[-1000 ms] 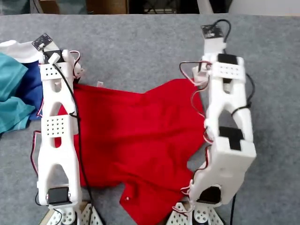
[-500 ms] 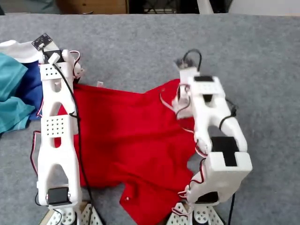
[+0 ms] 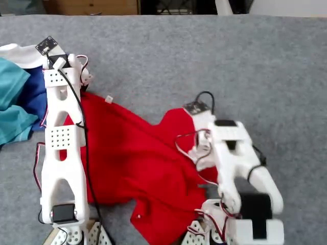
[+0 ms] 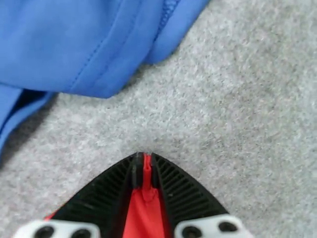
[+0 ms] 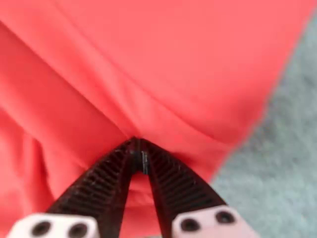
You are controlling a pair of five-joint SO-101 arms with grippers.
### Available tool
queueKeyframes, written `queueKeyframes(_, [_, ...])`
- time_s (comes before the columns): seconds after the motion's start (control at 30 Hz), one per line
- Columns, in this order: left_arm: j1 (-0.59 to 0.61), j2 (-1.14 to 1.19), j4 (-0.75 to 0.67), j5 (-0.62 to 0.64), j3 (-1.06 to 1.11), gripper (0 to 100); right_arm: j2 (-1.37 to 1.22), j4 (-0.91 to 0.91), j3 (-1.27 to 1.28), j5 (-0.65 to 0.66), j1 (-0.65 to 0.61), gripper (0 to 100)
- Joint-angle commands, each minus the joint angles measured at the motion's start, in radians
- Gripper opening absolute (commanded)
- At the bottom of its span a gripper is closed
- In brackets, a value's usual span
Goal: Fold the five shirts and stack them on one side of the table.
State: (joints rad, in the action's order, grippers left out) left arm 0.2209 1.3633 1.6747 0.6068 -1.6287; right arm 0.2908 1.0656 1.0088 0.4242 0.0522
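Observation:
A red shirt point(image 3: 138, 163) lies rumpled across the middle of the grey table. My left gripper point(image 4: 142, 163) is shut on the red shirt's far-left corner point(image 4: 143, 213), right beside a blue shirt point(image 4: 84, 39). In the high view the left arm point(image 3: 61, 138) stretches along the shirt's left side. My right gripper point(image 5: 137, 157) is shut on a fold of the red shirt point(image 5: 163, 64). In the high view the right arm point(image 3: 230, 153) stands over the shirt's right edge, pulled in toward the table's near edge.
A heap of shirts sits at the table's left edge: teal point(image 3: 13, 107), blue point(image 3: 31, 97) and white point(image 3: 20, 53). Bare grey table point(image 3: 245, 66) spreads across the back and right. Both arm bases stand at the near edge.
The right arm has drawn back toward the near edge, dragging the red shirt's right side with it and folding it inward. The left arm has held still.

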Motion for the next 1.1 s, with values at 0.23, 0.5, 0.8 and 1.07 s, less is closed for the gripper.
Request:
queueKeyframes(0.23, [0.021,-0.009,0.005,-0.011,-0.022,3,0.394,0.215,-0.085,0.186,0.186,1.5])
queueKeyframes(0.5, [0.021,-0.009,0.005,-0.011,-0.022,3,0.389,0.230,-0.343,-0.094,0.203,10.4])
queueKeyframes(0.8, [0.019,-0.009,0.005,-0.011,-0.022,3,-0.059,0.222,-0.662,-0.319,0.034,24.7])
queueKeyframes(1.07, [0.022,-0.009,0.005,-0.011,-0.022,3,-0.433,0.219,-0.889,-0.367,-0.008,24.7])
